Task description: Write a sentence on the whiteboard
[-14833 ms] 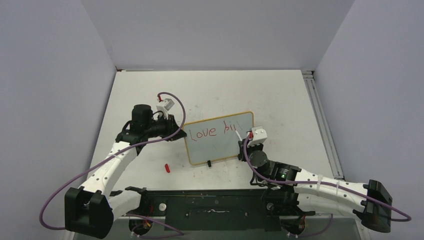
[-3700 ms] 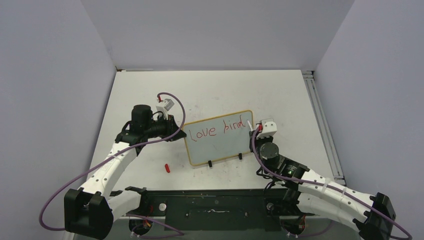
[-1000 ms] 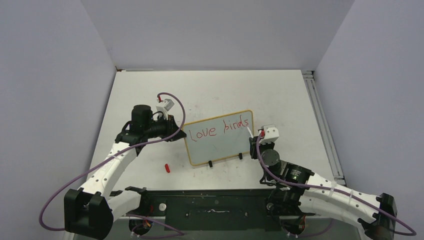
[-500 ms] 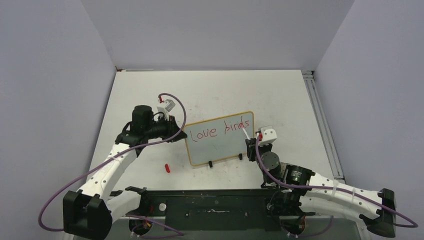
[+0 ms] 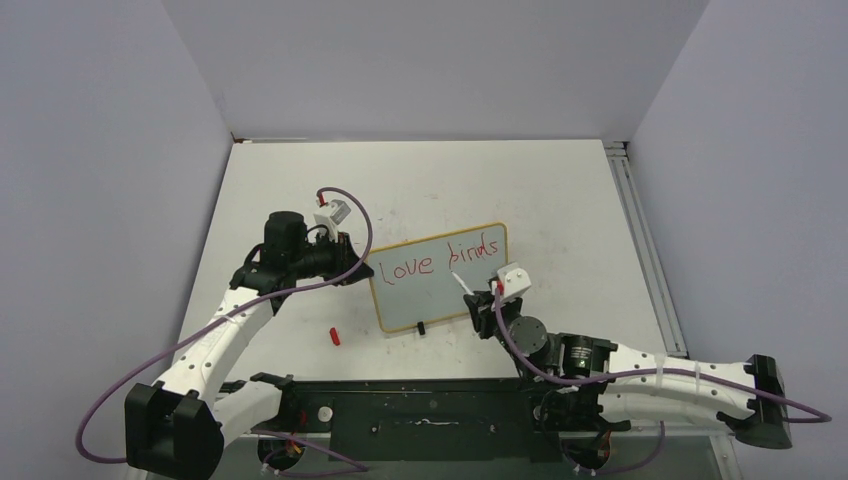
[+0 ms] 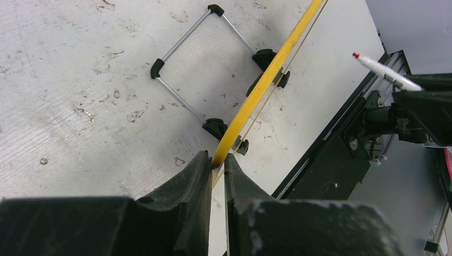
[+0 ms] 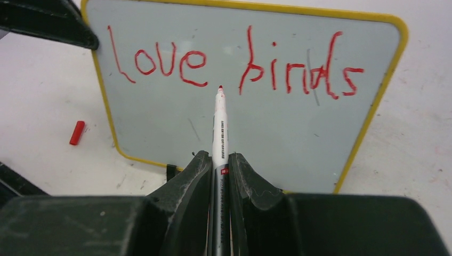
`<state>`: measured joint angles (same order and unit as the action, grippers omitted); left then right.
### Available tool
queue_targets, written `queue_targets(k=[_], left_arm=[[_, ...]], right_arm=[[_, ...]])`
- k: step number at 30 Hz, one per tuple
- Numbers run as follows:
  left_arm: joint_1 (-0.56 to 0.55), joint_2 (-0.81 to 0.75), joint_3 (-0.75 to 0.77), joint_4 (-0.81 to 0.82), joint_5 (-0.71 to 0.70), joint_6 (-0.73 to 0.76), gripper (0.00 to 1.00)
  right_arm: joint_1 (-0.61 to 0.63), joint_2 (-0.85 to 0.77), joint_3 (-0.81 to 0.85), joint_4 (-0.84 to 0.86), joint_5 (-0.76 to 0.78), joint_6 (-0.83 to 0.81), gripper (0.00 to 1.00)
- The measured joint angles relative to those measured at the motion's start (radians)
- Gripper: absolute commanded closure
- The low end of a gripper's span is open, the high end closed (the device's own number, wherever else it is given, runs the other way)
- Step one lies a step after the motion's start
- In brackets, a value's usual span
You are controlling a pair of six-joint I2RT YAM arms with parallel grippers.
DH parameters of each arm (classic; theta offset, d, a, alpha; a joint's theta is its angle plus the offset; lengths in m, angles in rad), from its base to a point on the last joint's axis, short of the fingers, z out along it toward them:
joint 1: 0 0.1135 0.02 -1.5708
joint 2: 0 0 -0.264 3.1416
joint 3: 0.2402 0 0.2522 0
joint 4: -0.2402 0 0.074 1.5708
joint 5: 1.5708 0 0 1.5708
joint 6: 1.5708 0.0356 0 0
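Nearest to us, the right gripper (image 7: 219, 160) is closed on a white marker (image 7: 220, 120), clamping its barrel between both fingers so that the red tip juts out ahead toward the far left. In the left wrist view that tip hangs in the air, apart from the whiteboard's edge, and in the right wrist view it points at the blank area just under the gap between the two written words. To the left, near the whiteboard's near left corner, a small red cap (image 5: 335, 336) lies alone on the bench (image 5: 560, 200). The whiteboard (image 5: 440, 295) sits mid-bench, just beyond the right gripper, a glossy white panel in a thin yellow frame with rounded corners, its left end farther from us than its right is not so; rather its right end reaches farther back, so the whole thing is slanted. Two small black feet (image 5: 420, 327) show along its near edge, and from the left wrist we see a wire stand (image 6: 178, 48) with black corners on the bench behind it. At the whiteboard's left edge the left gripper (image 6: 216, 157) is closed, pinching the yellow frame between its fingertips. Across the far half of the panel runs the sentence (image 5: 474, 250), thin red handwriting that reads "love birds" in one rising line; the half nearer us is bare.
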<state>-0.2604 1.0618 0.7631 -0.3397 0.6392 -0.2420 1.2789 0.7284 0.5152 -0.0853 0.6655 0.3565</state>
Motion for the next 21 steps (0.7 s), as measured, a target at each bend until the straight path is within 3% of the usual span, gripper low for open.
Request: queue_targets(k=[9,21], left_arm=[[0.0,0.0,0.0,-0.002,-0.004,0.0,0.9],[-0.001,0.0,0.0,-0.002,-0.006,0.0,0.9]], right_arm=[[0.085,0.173,0.0,0.148,-0.026,0.0,0.95],[0.1,0.407,0.0,0.321,-0.076,0.004,0.95]])
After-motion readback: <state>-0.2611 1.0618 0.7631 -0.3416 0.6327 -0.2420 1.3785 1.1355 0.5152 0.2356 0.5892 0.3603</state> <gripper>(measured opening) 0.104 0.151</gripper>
